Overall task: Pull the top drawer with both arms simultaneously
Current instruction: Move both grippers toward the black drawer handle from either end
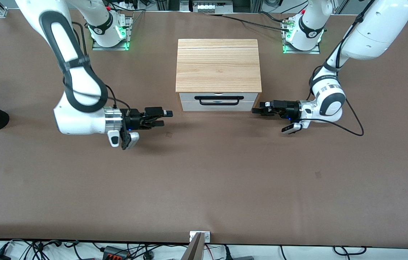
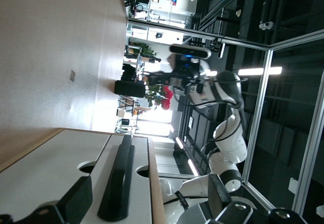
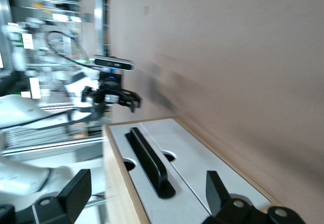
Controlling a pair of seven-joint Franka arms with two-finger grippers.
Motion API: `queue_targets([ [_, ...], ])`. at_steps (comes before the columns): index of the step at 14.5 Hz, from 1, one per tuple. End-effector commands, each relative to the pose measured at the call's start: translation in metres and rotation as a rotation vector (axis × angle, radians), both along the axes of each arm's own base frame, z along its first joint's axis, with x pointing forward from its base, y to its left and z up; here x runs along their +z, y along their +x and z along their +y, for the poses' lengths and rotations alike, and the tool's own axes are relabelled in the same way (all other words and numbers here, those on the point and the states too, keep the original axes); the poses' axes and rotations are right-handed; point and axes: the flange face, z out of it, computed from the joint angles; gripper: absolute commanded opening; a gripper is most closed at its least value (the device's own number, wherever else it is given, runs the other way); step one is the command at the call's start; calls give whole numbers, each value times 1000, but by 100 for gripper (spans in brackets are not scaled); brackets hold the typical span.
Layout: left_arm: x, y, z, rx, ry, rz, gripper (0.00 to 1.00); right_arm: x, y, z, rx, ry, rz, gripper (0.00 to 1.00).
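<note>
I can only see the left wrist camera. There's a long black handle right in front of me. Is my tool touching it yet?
Observer: No. The front view shows the left tool beside the cabinet's corner, toward the left arm's end, apart from the handle of the top drawer.
Operator: Where's the other tool?
Observer: The right tool is over bare table toward the right arm's end, with a wider gap to the cabinet.
Operator: Is it open?
Observer: Yes. Its own wrist view shows its two fingers spread wide, with the handle between them farther off.
</note>
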Motion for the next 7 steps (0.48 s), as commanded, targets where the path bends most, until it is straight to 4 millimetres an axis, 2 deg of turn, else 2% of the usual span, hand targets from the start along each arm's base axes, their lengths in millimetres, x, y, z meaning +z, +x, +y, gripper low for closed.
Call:
queue_targets([
  [1,-1,-7,-28,6,19,-24,100,-49,-15,9,-1,206,20,100],
  [3,0,-10,-45,19,10,-13,100,-86,-28,18,0,315,54,100],
  [6,-5,-12,-52,18,45,-10,100,-107,-46,41,23,335,111,100],
  [7,-5,-14,-54,14,46,-10,97,-114,-54,54,26,344,129,100],
])
